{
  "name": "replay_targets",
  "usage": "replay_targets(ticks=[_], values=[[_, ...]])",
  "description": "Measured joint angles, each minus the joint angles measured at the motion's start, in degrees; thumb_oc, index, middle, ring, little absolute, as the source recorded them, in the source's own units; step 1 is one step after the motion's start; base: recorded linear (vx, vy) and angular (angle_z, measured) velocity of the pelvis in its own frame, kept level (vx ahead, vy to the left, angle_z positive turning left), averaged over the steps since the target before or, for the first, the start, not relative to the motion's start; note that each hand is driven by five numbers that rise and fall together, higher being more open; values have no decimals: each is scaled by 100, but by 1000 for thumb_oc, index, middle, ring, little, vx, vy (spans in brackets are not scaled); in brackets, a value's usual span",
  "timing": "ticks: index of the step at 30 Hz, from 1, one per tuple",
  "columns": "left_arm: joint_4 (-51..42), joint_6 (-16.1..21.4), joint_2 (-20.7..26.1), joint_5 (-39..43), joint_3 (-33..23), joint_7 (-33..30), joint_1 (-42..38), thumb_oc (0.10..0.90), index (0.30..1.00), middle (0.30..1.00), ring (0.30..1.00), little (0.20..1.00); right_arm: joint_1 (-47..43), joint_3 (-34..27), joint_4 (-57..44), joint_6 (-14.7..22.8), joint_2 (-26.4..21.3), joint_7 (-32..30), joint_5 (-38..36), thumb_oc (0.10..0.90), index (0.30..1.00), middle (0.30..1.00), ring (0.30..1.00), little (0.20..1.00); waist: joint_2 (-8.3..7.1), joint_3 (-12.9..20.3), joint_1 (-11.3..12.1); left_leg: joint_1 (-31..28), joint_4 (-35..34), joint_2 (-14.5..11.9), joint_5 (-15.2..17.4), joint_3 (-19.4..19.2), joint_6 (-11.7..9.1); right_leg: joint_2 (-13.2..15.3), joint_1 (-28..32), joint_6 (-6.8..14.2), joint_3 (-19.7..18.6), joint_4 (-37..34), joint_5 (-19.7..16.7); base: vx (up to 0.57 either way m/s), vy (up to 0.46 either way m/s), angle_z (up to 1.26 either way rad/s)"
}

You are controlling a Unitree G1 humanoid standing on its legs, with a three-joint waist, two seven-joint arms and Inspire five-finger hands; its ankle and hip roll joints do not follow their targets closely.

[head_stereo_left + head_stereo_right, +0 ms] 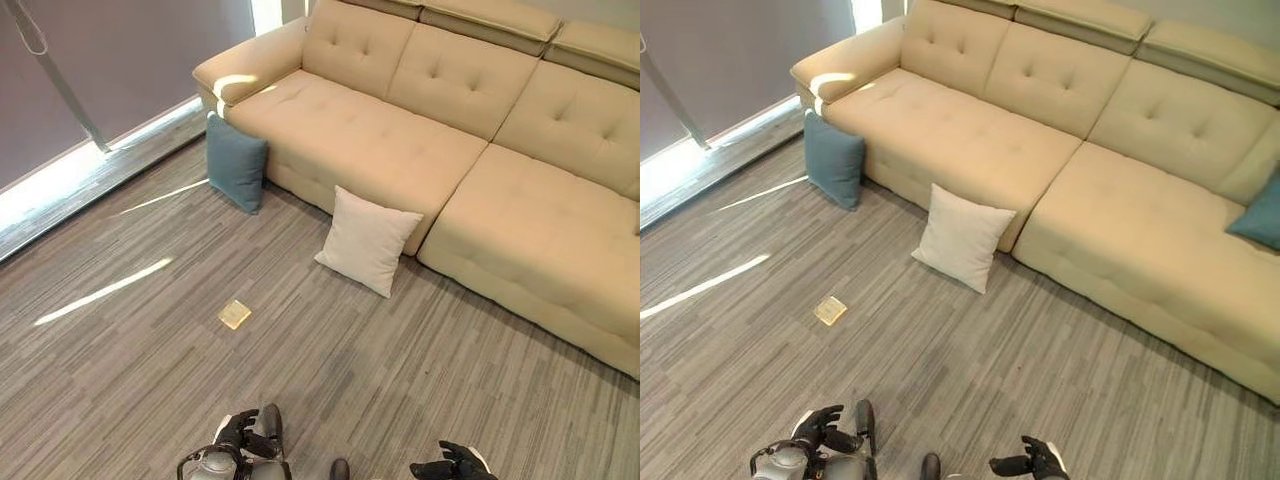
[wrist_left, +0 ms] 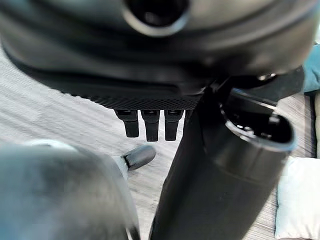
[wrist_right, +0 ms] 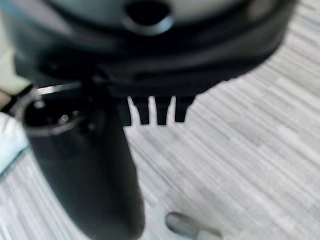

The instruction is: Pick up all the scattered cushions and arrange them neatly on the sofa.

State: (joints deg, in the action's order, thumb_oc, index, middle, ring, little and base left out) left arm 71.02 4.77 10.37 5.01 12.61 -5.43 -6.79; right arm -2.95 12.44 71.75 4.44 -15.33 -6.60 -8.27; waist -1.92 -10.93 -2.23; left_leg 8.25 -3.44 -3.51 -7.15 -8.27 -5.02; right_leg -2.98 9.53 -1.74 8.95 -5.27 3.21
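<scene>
I am looking down at two cushions on the floor against the front of the beige sofa (image 1: 380,150): a white cushion (image 1: 366,240) leaning on the seat base near the middle, and a teal cushion (image 1: 236,162) standing upright below the armrest on my left. A second teal cushion (image 1: 1262,215) is already lying on the seat at the far right. I am judging the white one to be light, soft and squashy, so a fingertip pinch would likely just bunch the cover; I am thinking the safest hold is across its upper edge or a top corner, with the other hand steadying the opposite side. My left hand (image 1: 238,430) and right hand (image 1: 447,463) are both hanging low at the near edge of the head views, well apart from every cushion, holding nothing. In each wrist view the fingers (image 2: 146,125) are pointing down, straight and relaxed. A small yellowish square (image 1: 234,314) is lying on the grey floor (image 1: 120,380) between me and the cushions.
</scene>
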Motion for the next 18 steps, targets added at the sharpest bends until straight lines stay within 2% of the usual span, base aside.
replay_targets(ticks=[1, 2, 4, 5, 7, 8, 9, 12, 13, 15, 16, 17, 18], values=[[131, -7, 6, 2, -11, 0, -17, 800, 900, 900, 900, 900, 100, 4, 0, -1, 26, 4, 2, 800, 900, 900, 900, 900, -40, 77, -3, -140, -14, 135, -141, -15, 332, 117, 126, 113, -126, 6, 107, 259, 203, -45], [190, -11, 38, -3, 16, -24, -18, 800, 900, 900, 900, 900, 192, 6, -25, -4, 51, 10, 6, 800, 900, 900, 900, 900, -62, 120, -9, -343, -21, 271, -228, -132, 658, 245, 94, 294, -241, 331, 302, 165, 137, -47], [198, -13, 48, -9, 47, -17, -71, 800, 900, 900, 900, 900, 205, 8, -57, -9, 53, 15, 17, 800, 900, 900, 900, 900, 55, 80, -56, -536, -171, 303, -123, -195, 796, 382, -337, 546, -299, 1398, 523, 171, 142, -25], [205, -9, 84, -11, 69, -31, -75, 800, 900, 900, 900, 900, 235, 2, -198, -4, 91, 14, -2, 800, 900, 900, 900, 900, 102, 90, -64, -652, -165, 344, -49, -171, 849, 562, -894, 804, -317, 2573, 883, 172, 137, -9], [215, -12, 207, -13, 86, -39, -48, 800, 900, 900, 900, 900, 255, -42, -358, 11, 71, 3, 6, 800, 900, 900, 900, 900, -16, 130, -126, -777, -164, 545, 81, -212, 934, 899, -1366, 936, -372, 3574, 962, 240, 144, 3], [201, -13, 299, -23, 91, -41, -119, 800, 900, 900, 900, 900, 174, -48, -360, 6, 82, 6, 21, 800, 900, 900, 900, 900, -60, 97, -147, -873, -164, 622, 199, -220, 1044, 1032, -1658, 948, -440, 3963, 963, 247, 108, 5], [207, -15, 339, -50, 90, -47, -145, 800, 900, 900, 900, 900, 81, -57, -377, 2, 83, 5, 23, 800, 900, 900, 900, 900, -79, 47, -156, -987, -167, 656, 299, -210, 1059, 1084, -1823, 926, -378, 4136, 977, 347, 65, -4], [211, -33, 388, -65, 91, -55, -48, 800, 900, 900, 900, 900, -23, -52, -529, 11, 69, 1, 33, 800, 900, 900, 900, 900, 34, -15, -171, -1292, -165, 654, 487, -342, 937, 1031, -2109, 893, -192, 3500, 991, 211, -7, -8], [215, -39, 389, -68, 86, -59, -21, 800, 900, 900, 900, 900, -67, -44, -538, 5, 77, 6, 38, 800, 900, 900, 900, 900, 6, -15, -160, -1367, -166, 656, 539, -372, 896, 990, -2199, 854, -125, 3240, 960, 368, -67, -24], [303, -107, 411, -95, 79, -62, 6, 800, 900, 900, 900, 900, -100, -44, -776, 14, 88, 15, 48, 800, 900, 900, 900, 900, 3, -16, -198, -1414, -170, 672, 772, -475, 781, 805, -2643, 786, 14, 2534, 655, 272, -65, -32], [329, -137, 430, -139, 75, -58, 8, 800, 900, 900, 900, 900, -140, -57, -797, 10, 85, 14, 49, 800, 900, 900, 900, 900, -21, -5, -212, -1442, -170, 682, 825, -515, 771, 808, -2727, 797, 214, 2166, 463, 245, -92, -23], [331, -146, 400, -237, 82, -22, 43, 800, 900, 900, 900, 900, -124, -66, -799, 6, 78, 6, 51, 800, 900, 900, 900, 900, -34, -26, -255, -1538, -170, 727, 847, -558, 806, 857, -2762, 821, 458, 1597, 96, 246, -91, -10], [304, -141, 373, -303, 81, -21, 132, 800, 900, 900, 900, 900, -77, -92, -785, -3, 79, 4, 54, 800, 900, 900, 900, 900, -53, -23, -305, -1633, -170, 746, 933, -601, 775, 920, -2722, 785, 706, 1442, -44, 352, -142, -10]])
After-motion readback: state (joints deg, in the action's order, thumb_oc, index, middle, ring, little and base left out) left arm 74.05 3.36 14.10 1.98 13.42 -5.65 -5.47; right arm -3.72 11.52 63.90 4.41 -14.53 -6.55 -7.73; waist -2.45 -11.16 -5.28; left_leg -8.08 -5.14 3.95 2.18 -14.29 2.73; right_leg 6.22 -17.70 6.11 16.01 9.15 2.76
